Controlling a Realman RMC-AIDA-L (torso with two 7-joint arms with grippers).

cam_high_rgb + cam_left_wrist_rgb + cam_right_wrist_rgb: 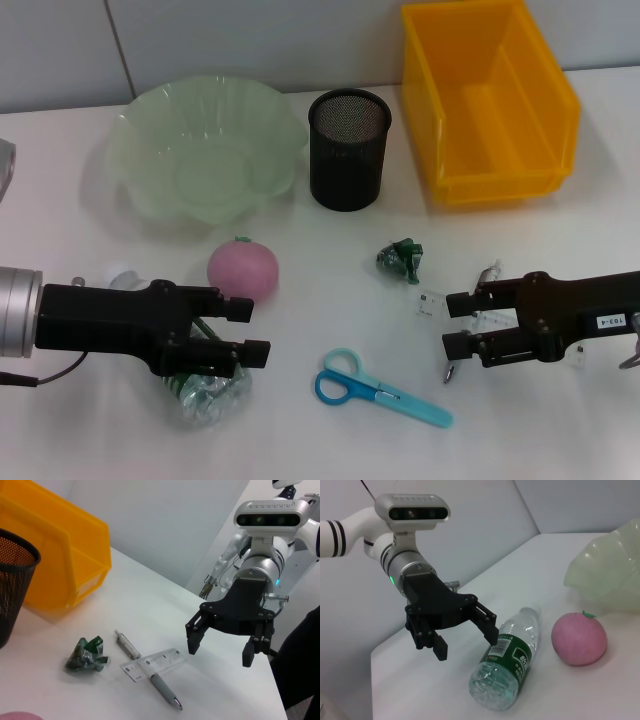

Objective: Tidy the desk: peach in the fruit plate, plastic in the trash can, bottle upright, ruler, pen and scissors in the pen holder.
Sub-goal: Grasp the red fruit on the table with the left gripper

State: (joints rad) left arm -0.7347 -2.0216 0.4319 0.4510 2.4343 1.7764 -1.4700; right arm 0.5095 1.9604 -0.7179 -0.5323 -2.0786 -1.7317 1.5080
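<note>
Over the near-left table (300, 430) our left gripper (248, 329) hovers with fingers spread, empty, above the lying bottle (207, 393), beside the peach (242, 270). Our right gripper (458, 325) is likewise open over the pen (468, 330) and ruler (430, 301). A round bottle may roll from a glancing close and bump the peach; on the right, the fingers might pinch pen and ruler together. Only the right wrist view shows the bottle whole; only the left wrist view shows the ruler crossing the pen, apparently on top. Scissors (382, 389), crumpled plastic (401, 260), pen holder (348, 148), fruit plate (150, 190) and trash can (560, 110) wait.
</note>
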